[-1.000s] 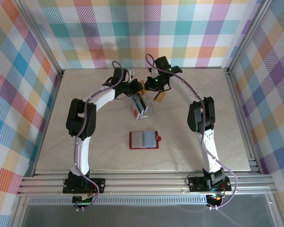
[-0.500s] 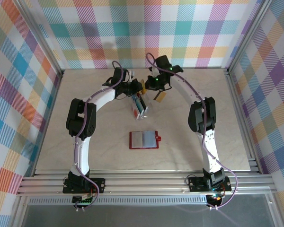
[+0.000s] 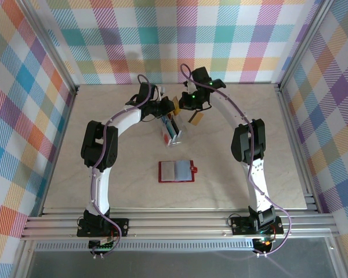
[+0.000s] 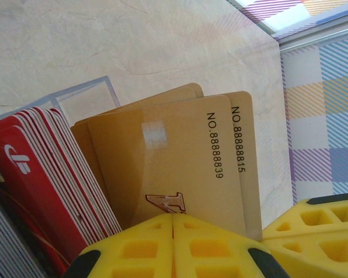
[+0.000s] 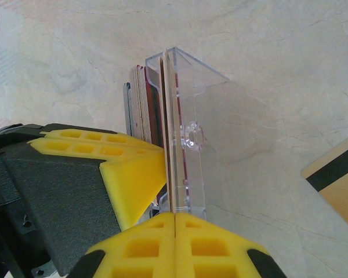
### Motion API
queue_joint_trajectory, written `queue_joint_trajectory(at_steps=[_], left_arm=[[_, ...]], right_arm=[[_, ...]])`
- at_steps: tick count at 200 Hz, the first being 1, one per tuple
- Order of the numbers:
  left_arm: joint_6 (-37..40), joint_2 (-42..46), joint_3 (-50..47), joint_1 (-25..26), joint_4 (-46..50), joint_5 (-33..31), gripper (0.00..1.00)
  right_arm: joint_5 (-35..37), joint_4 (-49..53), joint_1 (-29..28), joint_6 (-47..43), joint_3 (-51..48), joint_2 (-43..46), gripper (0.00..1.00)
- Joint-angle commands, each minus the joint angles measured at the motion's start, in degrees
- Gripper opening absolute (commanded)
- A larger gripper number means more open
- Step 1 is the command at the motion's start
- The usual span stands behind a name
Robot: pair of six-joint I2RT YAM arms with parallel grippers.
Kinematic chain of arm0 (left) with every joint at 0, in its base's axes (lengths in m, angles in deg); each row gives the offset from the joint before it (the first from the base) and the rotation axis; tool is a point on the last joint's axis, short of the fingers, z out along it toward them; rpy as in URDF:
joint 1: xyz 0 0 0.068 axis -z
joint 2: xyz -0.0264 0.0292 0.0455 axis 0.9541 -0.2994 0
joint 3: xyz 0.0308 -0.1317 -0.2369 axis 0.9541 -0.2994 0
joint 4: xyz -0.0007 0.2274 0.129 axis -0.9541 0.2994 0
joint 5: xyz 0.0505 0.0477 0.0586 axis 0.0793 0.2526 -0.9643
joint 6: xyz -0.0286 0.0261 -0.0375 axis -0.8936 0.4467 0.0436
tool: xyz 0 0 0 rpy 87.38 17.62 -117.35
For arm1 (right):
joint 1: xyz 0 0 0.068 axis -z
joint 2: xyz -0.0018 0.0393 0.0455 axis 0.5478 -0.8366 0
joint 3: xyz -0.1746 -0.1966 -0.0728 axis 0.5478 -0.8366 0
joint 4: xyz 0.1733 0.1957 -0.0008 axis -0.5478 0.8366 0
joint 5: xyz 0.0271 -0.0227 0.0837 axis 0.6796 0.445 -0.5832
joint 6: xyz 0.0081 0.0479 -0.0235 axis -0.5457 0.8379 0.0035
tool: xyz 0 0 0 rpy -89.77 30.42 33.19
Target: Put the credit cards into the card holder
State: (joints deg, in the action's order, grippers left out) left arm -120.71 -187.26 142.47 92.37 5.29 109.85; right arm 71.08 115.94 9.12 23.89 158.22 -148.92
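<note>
The card holder (image 3: 177,171), a red wallet, lies open mid-table, away from both grippers. Several credit cards stand in a clear rack (image 3: 174,132): red ones (image 4: 35,179) at the left, gold ones (image 4: 162,156) in front. My left gripper (image 4: 173,217) is shut on the lower edge of a gold card. My right gripper (image 5: 174,215) is shut on the edge of a gold card (image 5: 169,133), seen edge-on beside the rack wall (image 5: 197,110). The two grippers meet over the rack, the left (image 3: 169,107) beside the right (image 3: 185,105). The other gripper's yellow fingers (image 4: 319,231) sit close by.
A gold card with a dark stripe (image 5: 336,179) lies flat on the table right of the rack, also in the top view (image 3: 197,119). Plaid walls (image 3: 174,40) close in the back and sides. Bare tabletop (image 3: 122,174) surrounds the wallet.
The right wrist has shifted very slightly over the rack. The left arm, the rack, the wallet and the loose card have not moved.
</note>
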Motion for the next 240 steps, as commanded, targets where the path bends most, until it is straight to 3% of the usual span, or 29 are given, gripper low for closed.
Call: queue_joint_trajectory(at_steps=[1, 132, 199, 240], left_arm=[[1.2, -2.6, 0.3, 0.0, 4.3, -2.1, 0.08], [-2.1, 5.8, -4.0, -0.3, -0.9, 4.8, 0.10], [-1.5, 14.4, -8.2, -0.3, -0.5, 3.8, 0.17], [-1.2, 14.0, -7.6, -0.3, 1.0, 2.0, 0.18]], right_arm=[[-0.4, 1.3, 0.4, -0.5, 1.1, 2.3, 0.00], [-2.0, 2.4, 0.5, -0.8, 2.5, 1.2, 0.00], [-2.9, 2.0, 0.4, -0.9, 1.8, 1.1, 0.00], [-4.2, 3.4, 0.3, -1.4, 2.8, 0.3, 0.00]])
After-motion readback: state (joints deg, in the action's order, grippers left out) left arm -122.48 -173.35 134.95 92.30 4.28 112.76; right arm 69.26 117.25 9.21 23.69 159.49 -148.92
